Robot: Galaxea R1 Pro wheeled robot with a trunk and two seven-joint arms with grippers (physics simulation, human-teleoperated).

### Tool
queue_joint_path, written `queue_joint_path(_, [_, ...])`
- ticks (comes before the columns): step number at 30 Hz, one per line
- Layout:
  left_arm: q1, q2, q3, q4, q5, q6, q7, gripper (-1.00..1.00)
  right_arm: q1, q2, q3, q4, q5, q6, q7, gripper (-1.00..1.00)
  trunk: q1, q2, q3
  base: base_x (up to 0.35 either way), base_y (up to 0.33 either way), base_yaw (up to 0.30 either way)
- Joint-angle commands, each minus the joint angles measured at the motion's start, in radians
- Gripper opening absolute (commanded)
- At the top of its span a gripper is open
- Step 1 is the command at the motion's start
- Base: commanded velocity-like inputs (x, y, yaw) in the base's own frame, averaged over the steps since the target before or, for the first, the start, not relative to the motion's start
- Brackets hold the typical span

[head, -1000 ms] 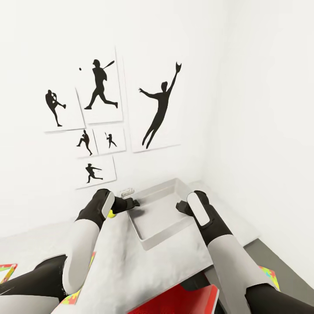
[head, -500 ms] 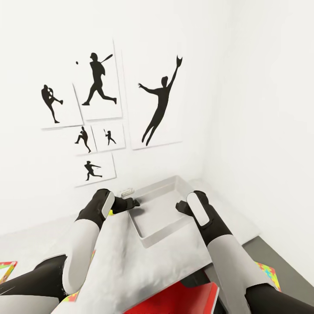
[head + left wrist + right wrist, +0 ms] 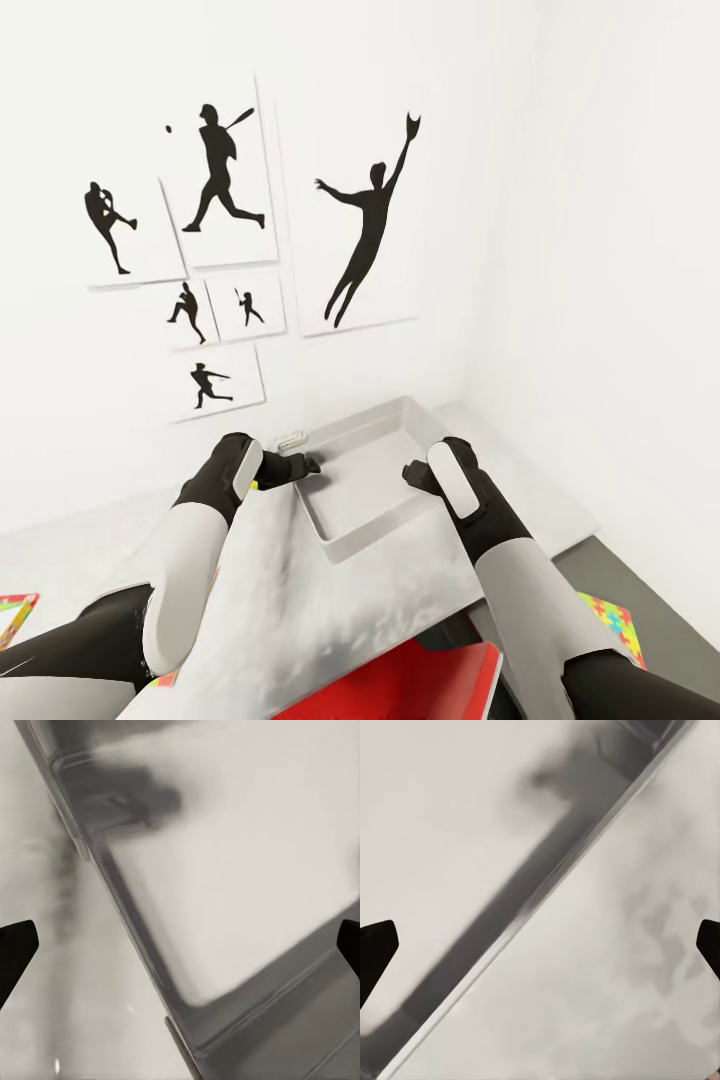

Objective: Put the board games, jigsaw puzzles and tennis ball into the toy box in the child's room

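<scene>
table [image 3: 290,610] (pale grey), white walls [image 3: 600,200], toy box [image 3: 330,535]

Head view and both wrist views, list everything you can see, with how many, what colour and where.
toy box: one, translucent grey, on the table between both grippers, nothing visible inside
table: one, light grey, against the white wall
tennis ball: one, yellow-green sliver beside the left wrist
jigsaw puzzles: multicoloured, one at the right, corners at the left
board game: one, red edge, bottom centre
wall pictures: six, black silhouettes
left gripper: black, open, at the box's left rim
right gripper: black, open, at its right rim
</scene>
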Motion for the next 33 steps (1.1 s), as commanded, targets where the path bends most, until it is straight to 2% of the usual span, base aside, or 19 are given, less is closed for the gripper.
queue_joint_path(1, [-0.001,-0.001,0.007,-0.001,0.000,0.005,-0.002,1.00,-0.001,0.000,0.001,-0.001,-0.008,0.002,-0.010,1.00,0.001,-0.002,-0.004,0.000,0.000,0.000])
queue_joint_path(17, [-0.001,-0.001,0.008,-0.001,0.000,0.005,-0.002,1.00,-0.001,0.000,0.009,-0.001,-0.009,0.004,-0.003,1.00,0.001,-0.002,-0.029,0.000,0.000,0.000])
queue_joint_path(20, [-0.001,-0.001,0.008,-0.001,0.000,0.005,-0.002,1.00,-0.001,0.000,0.031,-0.001,-0.009,0.003,0.032,1.00,0.001,-0.002,-0.031,0.000,0.000,0.000])
queue_joint_path(27, [-0.001,-0.001,0.008,-0.001,0.000,0.005,-0.002,1.00,-0.001,0.000,0.048,-0.001,-0.008,-0.004,0.114,1.00,0.001,-0.002,-0.032,0.000,0.000,0.000])
queue_joint_path(33, [-0.001,-0.001,0.007,-0.001,0.000,0.006,-0.002,1.00,-0.001,0.000,0.051,-0.001,-0.008,-0.007,0.131,1.00,0.001,-0.002,-0.032,0.000,0.000,0.000])
